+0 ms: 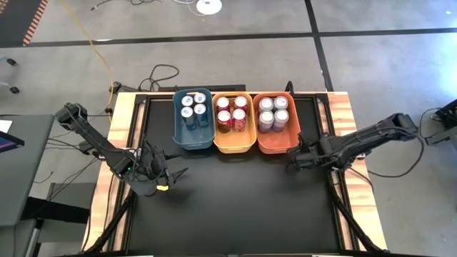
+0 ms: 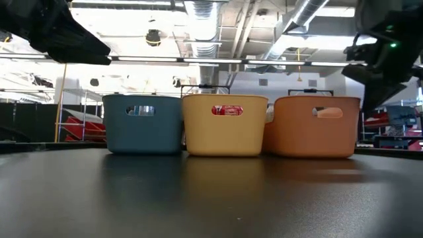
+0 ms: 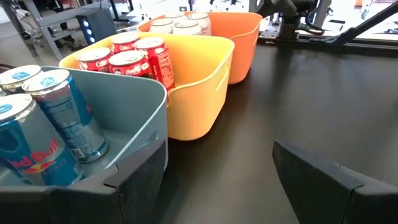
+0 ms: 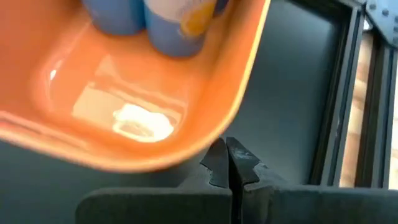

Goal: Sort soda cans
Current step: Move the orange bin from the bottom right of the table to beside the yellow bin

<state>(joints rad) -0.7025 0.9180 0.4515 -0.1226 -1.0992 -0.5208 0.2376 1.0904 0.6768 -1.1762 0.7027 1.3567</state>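
Observation:
Three bins stand side by side at the table's far middle. The blue bin (image 1: 193, 132) holds several blue cans (image 1: 193, 107), the yellow bin (image 1: 233, 143) several red cans (image 1: 231, 114), the orange bin (image 1: 276, 143) several silver cans (image 1: 273, 113). All cans stand upright on the bin floors. My left gripper (image 1: 170, 178) hovers open near the blue bin's near left corner (image 3: 134, 124); in its wrist view its fingers (image 3: 137, 180) stand wide apart. My right gripper (image 1: 291, 158) is shut (image 4: 230, 165), just off the orange bin's near right rim (image 4: 242, 106).
Black table mat (image 1: 235, 207) stretches bare in front of the bins. Wooden table edges (image 1: 121, 128) and black frame rails (image 4: 339, 93) run along both sides. In the low view the bins (image 2: 225, 125) block the far edge, and both arms hang above (image 2: 386, 53).

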